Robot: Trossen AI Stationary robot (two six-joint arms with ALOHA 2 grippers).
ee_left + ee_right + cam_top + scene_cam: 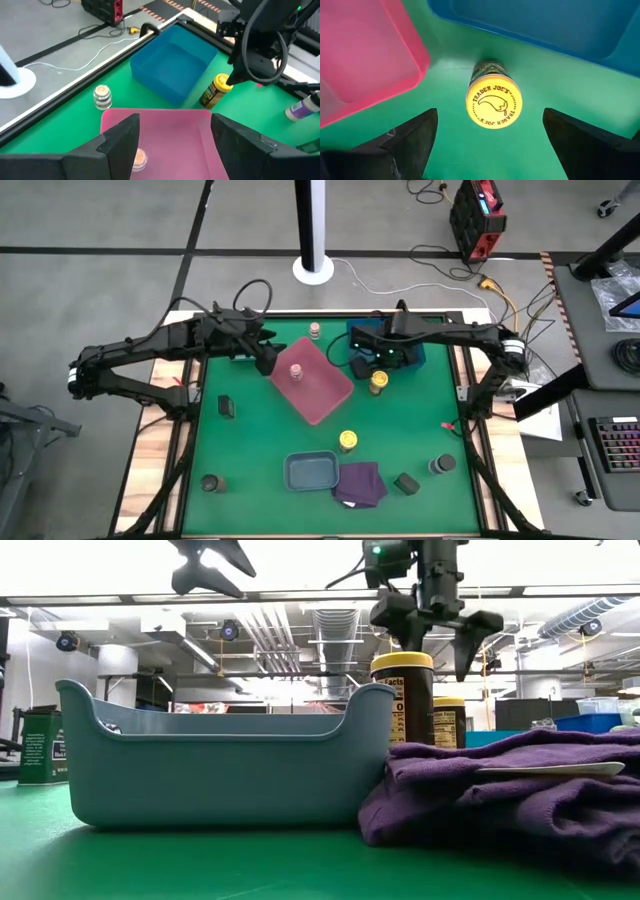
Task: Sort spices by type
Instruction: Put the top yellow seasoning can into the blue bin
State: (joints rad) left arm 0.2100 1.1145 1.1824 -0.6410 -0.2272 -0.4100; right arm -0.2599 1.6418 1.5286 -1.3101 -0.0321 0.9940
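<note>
Right now I have the right gripper (pixel 492 135) spread wide and empty. Directly below it stands a yellow jar (pixel 493 104), between its fingers (pixel 410 135) without touching either.

The high view looks straight down on the whole desk (pixel 420 420). The low view sits at desk level, close behind the grey tray (pixel 220 765), facing the room. The right wrist view looks steeply down, close over the yellow-lidded jar (pixel 493 104), which all four views share.

The purple cloth hides the bottom of a yellow jar (pixel 404 695) in the low view.
</note>
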